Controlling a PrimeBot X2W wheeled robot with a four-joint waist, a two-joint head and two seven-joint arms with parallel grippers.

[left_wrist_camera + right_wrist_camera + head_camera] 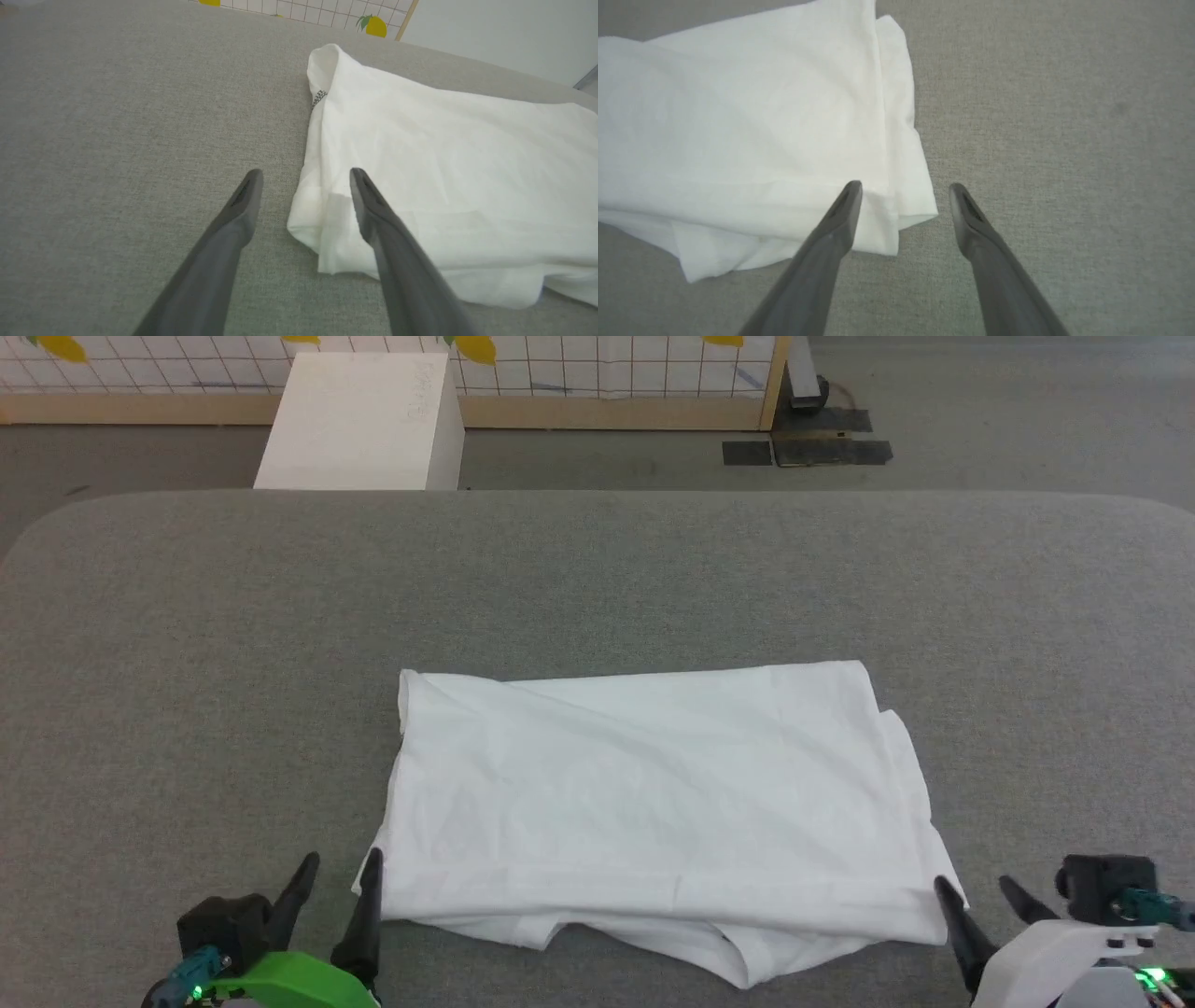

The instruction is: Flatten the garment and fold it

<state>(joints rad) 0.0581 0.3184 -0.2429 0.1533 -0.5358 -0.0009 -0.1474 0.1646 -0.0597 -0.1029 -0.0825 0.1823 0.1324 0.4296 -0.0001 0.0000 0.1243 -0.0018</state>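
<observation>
The white garment [653, 793] lies folded in a rough rectangle on the grey table [187, 663], with a lower layer poking out along its near edge. My left gripper [341, 873] stands open at the garment's near left corner [317, 233], one finger over the cloth, the other over bare table; nothing is held. My right gripper [976, 891] stands open at the near right corner [910, 210], straddling the cloth's edge with nothing gripped. A bit of grey stitching [319, 98] peeks out at the far left fold.
A white box [364, 420] stands beyond the table's far edge, in front of a gridded wall with a wooden frame [607, 392]. Dark floor plates [808, 448] lie at the back right. Wide bare table surrounds the garment.
</observation>
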